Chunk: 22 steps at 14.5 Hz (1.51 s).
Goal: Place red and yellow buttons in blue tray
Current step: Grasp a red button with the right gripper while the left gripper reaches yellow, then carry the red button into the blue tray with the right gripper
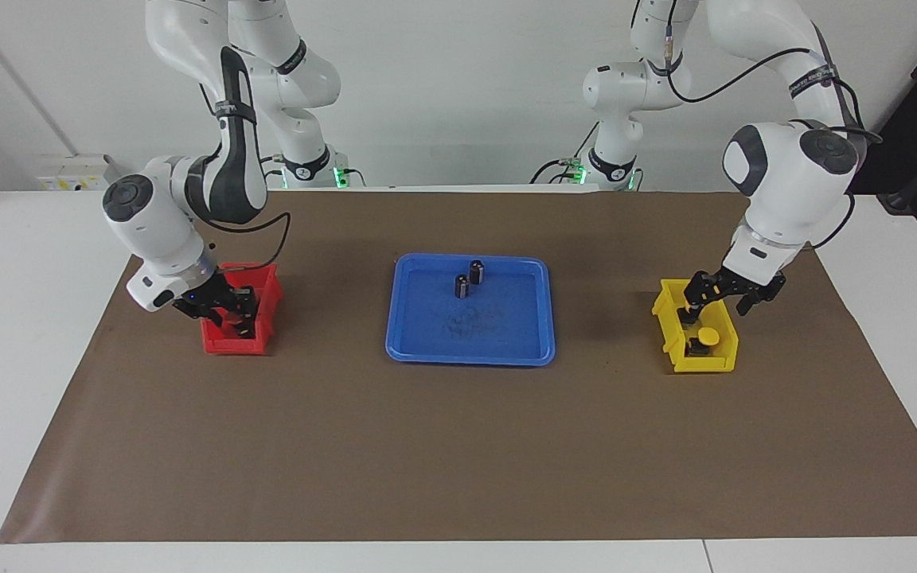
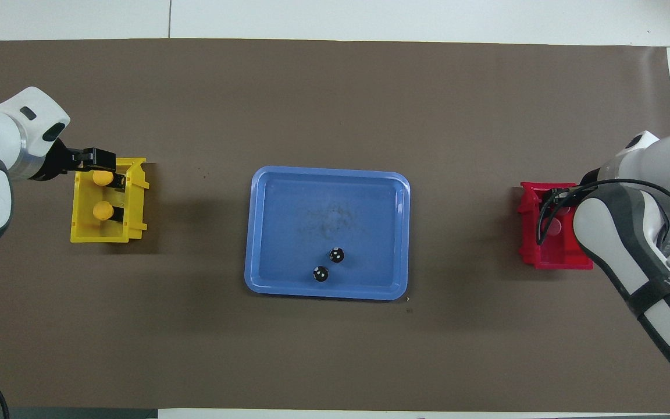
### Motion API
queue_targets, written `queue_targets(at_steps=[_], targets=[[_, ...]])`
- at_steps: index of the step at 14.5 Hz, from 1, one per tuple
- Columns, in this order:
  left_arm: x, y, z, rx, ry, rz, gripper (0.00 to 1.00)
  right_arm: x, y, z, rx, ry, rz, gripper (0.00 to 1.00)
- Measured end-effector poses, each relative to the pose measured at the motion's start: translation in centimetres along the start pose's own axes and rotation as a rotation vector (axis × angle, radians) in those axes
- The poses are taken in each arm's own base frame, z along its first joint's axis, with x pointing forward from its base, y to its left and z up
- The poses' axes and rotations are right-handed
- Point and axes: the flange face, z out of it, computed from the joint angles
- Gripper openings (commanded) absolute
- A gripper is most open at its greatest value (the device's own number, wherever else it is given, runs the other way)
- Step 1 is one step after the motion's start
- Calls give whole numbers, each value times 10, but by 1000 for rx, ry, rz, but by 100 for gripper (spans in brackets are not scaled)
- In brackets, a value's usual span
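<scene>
**Both grippers down at the bins, no buttons in the tray yet**

Left gripper lowered onto the yellow bin at the left arm's end of the brown mat, fingers apart and over the yellow button farther from the robots. Likely spread so as to drop past the round cap and close on the black base below. No grip made so far, by the look of it. Second yellow button sitting untouched in the same bin, nearer the robots.

Right gripper sunk inside the red bin at the right arm's end, pointing almost straight down. Partly open and closing, but cannot tell whether anything is held: too much hidden by the wrist and the bin. Red buttons presumably in there, mostly covered by the arm from above.

Blue tray lying flat in the middle of the mat, between the two bins and well apart from each, so within either arm's reach. Holding only two small dark cylinders, upright, close together, near the rim closest to the robots; plenty of bare floor for four buttons.

Judged stage: first picks in hand on both sides, all four buttons not yet moved.

Worth watching: a cap slipping out of a shallow pinch, and a bin dragged up with the button.
</scene>
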Motion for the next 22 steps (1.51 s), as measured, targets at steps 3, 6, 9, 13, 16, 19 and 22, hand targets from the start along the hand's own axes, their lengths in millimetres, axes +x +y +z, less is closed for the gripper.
queue_targets(at_steps=[3,6,9,13,16,19,22], targets=[[0,-3,1,1,-1,-5,93,-2,0,0,1,-2,0,36],[0,-5,3,1,-4,-9,93,-3,-3,-1,1,0,-5,17],[4,-5,-2,1,5,-9,93,1,-3,-8,-18,6,-24,17],[8,-6,-4,1,10,-10,93,26,-6,-84,-99,-22,-90,17],[8,-9,-1,2,7,-16,92,45,-64,-139,-112,1,-136,17],[11,-11,3,2,18,-19,84,62,-177,-153,-98,58,-54,16],[21,-15,34,1,34,-25,73,56,-294,-126,-52,44,97,16]])
